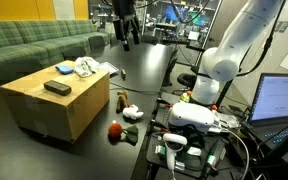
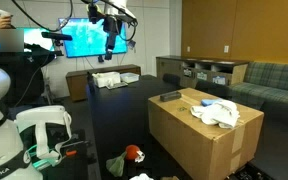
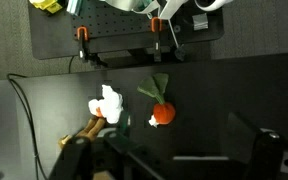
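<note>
Arm reaches up high, gripper [image 1: 127, 32] hanging well above the red toy [image 3: 161, 112] — jaws wide apart, empty.

A black table [image 1: 144, 70] spreads well below the raised gripper [image 3: 174, 160]. In the wrist view, a red toy [image 3: 162, 113] with green leaves lies on the table underneath the gripper. A white toy [image 3: 108, 104] lies just beside it, with a brown piece [image 3: 92, 127] touching the white one. Off to one side of the gripper, a cardboard box [image 1: 54, 100] stands on the same table. On the box top lie a black remote [image 1: 57, 87] and a white cloth [image 1: 85, 68], set apart from each other.
</note>
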Available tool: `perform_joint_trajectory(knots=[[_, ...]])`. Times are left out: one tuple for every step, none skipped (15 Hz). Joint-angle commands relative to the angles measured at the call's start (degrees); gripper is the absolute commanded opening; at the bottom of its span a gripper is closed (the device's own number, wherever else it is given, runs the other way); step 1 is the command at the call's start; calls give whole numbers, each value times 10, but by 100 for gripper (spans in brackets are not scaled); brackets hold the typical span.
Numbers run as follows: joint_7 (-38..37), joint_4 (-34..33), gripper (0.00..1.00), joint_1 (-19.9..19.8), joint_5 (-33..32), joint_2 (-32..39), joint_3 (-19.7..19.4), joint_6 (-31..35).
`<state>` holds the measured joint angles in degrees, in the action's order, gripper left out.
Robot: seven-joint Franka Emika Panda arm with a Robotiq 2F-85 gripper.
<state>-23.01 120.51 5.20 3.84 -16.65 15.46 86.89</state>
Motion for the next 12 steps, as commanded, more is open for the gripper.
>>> perform_joint_trajectory(knots=[[-2, -2, 100, 9, -2, 1, -8, -1], [-2, -4, 100, 9, -2, 1, -8, -1], [-2, -4, 100, 9, -2, 0, -8, -1], [-2, -4, 100, 9, -2, 0, -8, -1], [-3, -4, 100, 9, -5, 3, -8, 5], [-5, -3, 100, 7, -10, 7, -8, 14], [2, -3, 100, 6, -18, 13, -10, 21], [0, -2, 100, 5, -27, 18, -11, 37], [0, -3, 100, 3, -39, 26, -12, 55], [6, -2, 100, 1, -50, 34, -16, 78], [6, 0, 100, 1, -61, 43, -19, 104], [4, 3, 100, 0, -74, 52, -22, 133]])
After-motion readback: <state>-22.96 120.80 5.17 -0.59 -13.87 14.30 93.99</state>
